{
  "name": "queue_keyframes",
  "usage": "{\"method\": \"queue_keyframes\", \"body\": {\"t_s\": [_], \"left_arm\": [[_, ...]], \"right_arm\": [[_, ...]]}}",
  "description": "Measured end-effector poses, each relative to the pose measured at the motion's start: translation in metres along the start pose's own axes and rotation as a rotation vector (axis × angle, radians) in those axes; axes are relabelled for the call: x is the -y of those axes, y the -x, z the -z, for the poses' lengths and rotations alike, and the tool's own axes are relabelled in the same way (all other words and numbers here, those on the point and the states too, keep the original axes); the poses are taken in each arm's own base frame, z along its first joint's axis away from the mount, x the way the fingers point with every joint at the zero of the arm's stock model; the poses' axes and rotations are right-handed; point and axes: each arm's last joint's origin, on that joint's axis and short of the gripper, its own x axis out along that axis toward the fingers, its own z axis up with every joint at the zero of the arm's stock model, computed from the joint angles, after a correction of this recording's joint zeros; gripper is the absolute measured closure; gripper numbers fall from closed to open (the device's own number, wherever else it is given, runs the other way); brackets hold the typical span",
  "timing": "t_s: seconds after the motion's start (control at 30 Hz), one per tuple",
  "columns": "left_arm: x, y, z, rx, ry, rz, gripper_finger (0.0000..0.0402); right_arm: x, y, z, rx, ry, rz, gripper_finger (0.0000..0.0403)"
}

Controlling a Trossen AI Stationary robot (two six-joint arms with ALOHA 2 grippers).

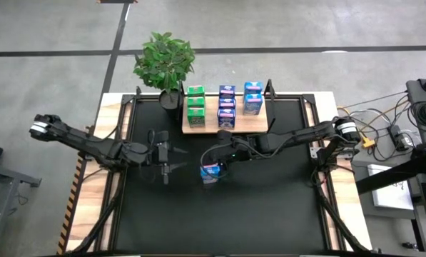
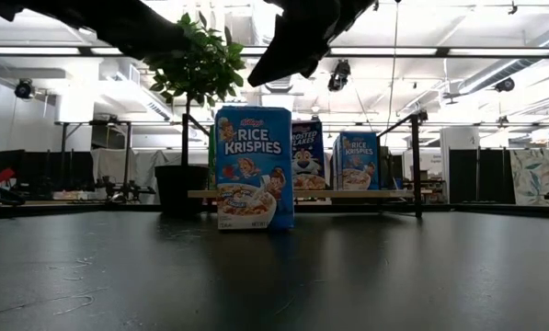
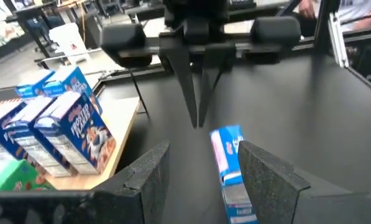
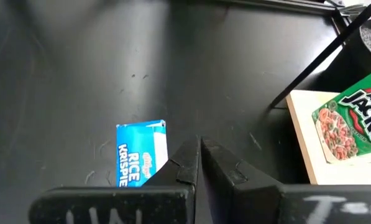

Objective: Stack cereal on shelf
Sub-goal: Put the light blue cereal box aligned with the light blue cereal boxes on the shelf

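One blue Rice Krispies cereal carton stands upright on its bottom on the black mat, apart from the others. My right gripper hangs shut just above it, clear of its top. My left gripper is open, level, to the carton's left and short of it. On the light-wood shelf at the far side stand green cartons and blue cartons.
A potted plant stands at the shelf's far left corner. Black frame posts rise by the shelf. The black mat stretches toward the near edge. Cables and gear lie off the table's right side.
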Motion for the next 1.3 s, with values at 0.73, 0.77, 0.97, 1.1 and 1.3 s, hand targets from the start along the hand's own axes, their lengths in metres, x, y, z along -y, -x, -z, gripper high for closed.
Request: {"method": "queue_keyframes", "body": {"t_s": [0.73, 0.77, 0.97, 1.1, 1.3], "left_arm": [[-0.002, 0.005, -0.004, 0.023, 0.011, 0.000, 0.0230], [-0.002, 0.005, -0.004, 0.024, 0.011, 0.000, 0.0230], [-0.002, 0.006, -0.003, 0.011, 0.006, 0.001, 0.0230], [-0.002, 0.006, -0.003, 0.012, 0.006, 0.001, 0.0230], [-0.002, 0.006, -0.003, 0.012, -0.011, 0.001, 0.0230]], "right_arm": [[-0.004, 0.000, -0.006, 0.070, 0.042, 0.003, 0.0206], [-0.004, 0.000, -0.005, 0.069, 0.042, 0.003, 0.0199], [-0.010, -0.004, 0.005, 0.041, 0.040, -0.031, 0.0163], [-0.023, -0.002, 0.006, 0.031, 0.048, -0.117, 0.0144], [-0.026, -0.004, 0.014, -0.002, 0.053, -0.072, 0.0137]]}}
